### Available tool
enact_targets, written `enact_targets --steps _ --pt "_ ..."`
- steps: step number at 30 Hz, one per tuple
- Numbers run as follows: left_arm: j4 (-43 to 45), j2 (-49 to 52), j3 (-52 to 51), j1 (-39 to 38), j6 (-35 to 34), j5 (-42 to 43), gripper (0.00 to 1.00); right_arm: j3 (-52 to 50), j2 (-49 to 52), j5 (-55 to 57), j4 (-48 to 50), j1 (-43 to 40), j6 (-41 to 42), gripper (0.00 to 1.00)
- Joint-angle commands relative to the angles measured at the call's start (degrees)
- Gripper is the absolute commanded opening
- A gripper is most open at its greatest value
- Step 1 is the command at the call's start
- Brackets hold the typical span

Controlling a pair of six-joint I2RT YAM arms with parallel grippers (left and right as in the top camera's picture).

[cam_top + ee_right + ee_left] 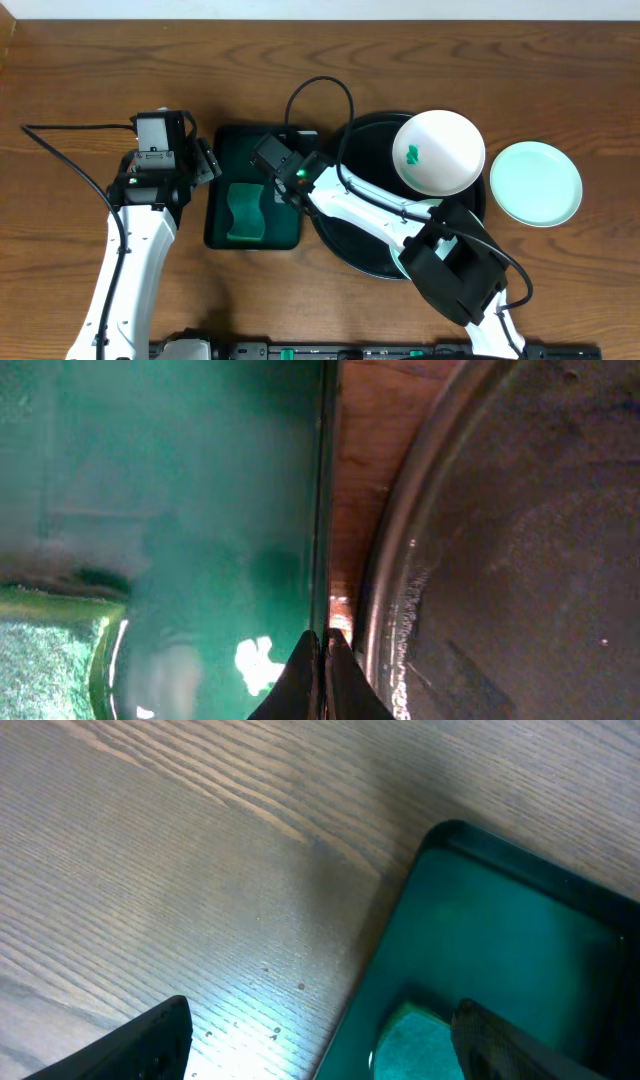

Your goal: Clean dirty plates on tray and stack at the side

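Note:
A white bowl (437,152) with a green smear lies at the back right of the round black tray (365,150). A pale mint plate (535,182) rests on the table to the tray's right. My right gripper (298,192) (323,650) is shut, its fingertips at the right rim of the green tray (180,480), beside the black tray's rim (390,560). Whether the rim is pinched I cannot tell. My left gripper (205,158) (320,1050) hangs open over the green tray's left edge (400,910), nothing between its fingers.
A green sponge (245,212) (415,1040) (45,660) lies in the rectangular green tray (240,155). The right arm (380,215) stretches across the black tray's front half. A black cable (320,95) loops above the trays.

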Motion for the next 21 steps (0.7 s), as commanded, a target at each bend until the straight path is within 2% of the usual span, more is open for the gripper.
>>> enact_targets --steps 1,16,19,21 --pt "0.1 -0.1 0.7 0.2 0.3 -0.7 0.83 0.2 0.4 2.5 -0.8 -0.7 1.7 0.01" --pt "0.1 -0.1 0.7 0.2 0.3 -0.7 0.83 0.3 0.3 3.5 -2.1 -1.7 1.7 0.01" --pt "0.1 -0.1 0.7 0.2 0.3 -0.7 0.83 0.5 0.0 3.4 -2.2 -1.6 1.4 0.09" --pt "0.1 -0.1 0.7 0.2 0.3 -0.7 0.83 0.5 -0.7 2.8 -2.1 -1.6 0.3 0.19"
